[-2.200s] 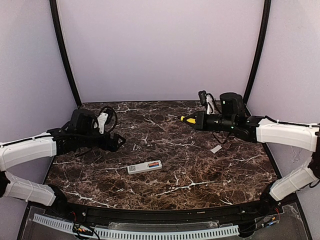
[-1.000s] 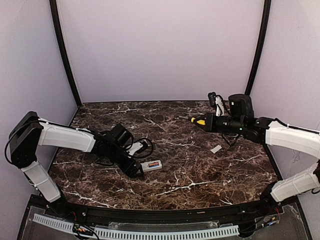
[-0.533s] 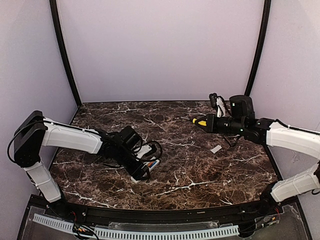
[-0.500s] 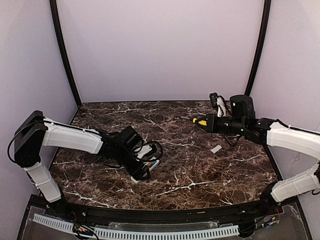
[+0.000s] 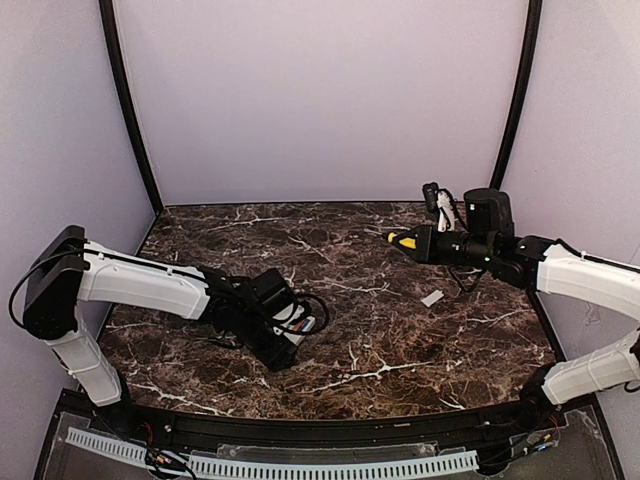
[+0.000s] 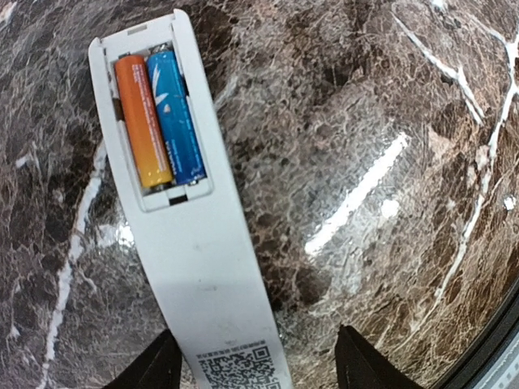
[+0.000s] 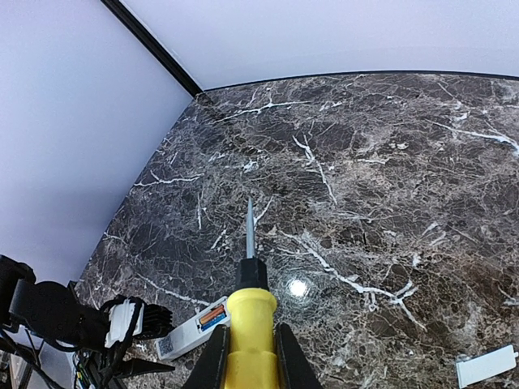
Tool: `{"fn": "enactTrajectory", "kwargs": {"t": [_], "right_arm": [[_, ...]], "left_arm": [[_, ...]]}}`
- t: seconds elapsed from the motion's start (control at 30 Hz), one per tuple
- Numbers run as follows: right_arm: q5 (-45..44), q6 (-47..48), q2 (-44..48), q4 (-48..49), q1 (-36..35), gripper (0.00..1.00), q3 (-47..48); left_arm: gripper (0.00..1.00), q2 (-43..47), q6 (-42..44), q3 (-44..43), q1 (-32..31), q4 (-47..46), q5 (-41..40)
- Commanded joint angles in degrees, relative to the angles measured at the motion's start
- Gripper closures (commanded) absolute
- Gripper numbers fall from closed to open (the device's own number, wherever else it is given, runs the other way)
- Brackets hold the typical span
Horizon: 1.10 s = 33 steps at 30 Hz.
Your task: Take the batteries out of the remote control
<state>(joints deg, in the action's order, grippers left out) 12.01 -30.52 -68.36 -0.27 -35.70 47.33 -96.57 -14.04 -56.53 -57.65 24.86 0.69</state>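
Marble table [image 5: 400, 350] | remote control [image 6: 190, 251], batteries [image 6: 146, 121] exposed, between spread left pincer [image 6: 258, 361] | right pincer [image 7: 250, 356] grips yellow tool [image 7: 251, 312]

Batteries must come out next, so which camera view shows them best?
Left wrist: the batteries sit side by side, orange and blue, unobstructed in the open compartment of the remote control. Right wrist shows them small, distant; top external barely a speck.

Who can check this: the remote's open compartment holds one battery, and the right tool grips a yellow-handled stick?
No: the left wrist view shows two batteries, orange and blue, in the remote control. The right tool does grip the yellow-handled stick.
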Motion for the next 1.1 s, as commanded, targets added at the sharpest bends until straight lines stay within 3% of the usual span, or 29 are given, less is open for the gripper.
{"fn": "enactTrajectory", "kwargs": {"t": [0.0, 0.23, 0.7, 1.07], "right_arm": [[0.5, 0.0, 0.6, 0.9, 0.4, 1.00, -0.5], [0.5, -0.2, 1.7, 0.9, 0.4, 1.00, -1.1], [0.4, -0.2, 1.9, 0.8, 0.4, 1.00, -1.3], [0.2, -0.6, 2.3, 0.7, 0.4, 1.00, -1.8]], "left_arm": [[0.37, 1.1, -2.8, -0.8, -0.8, 4.8, -3.2], [0.39, 2.6, -5.3, 1.1, -0.9, 4.2, -7.3], [0.40, 6.1, -7.8, 10.3, -3.6, -11.3, -9.3], [0.45, 5.7, -8.4, 13.9, -5.4, -17.9, -12.3]]}}
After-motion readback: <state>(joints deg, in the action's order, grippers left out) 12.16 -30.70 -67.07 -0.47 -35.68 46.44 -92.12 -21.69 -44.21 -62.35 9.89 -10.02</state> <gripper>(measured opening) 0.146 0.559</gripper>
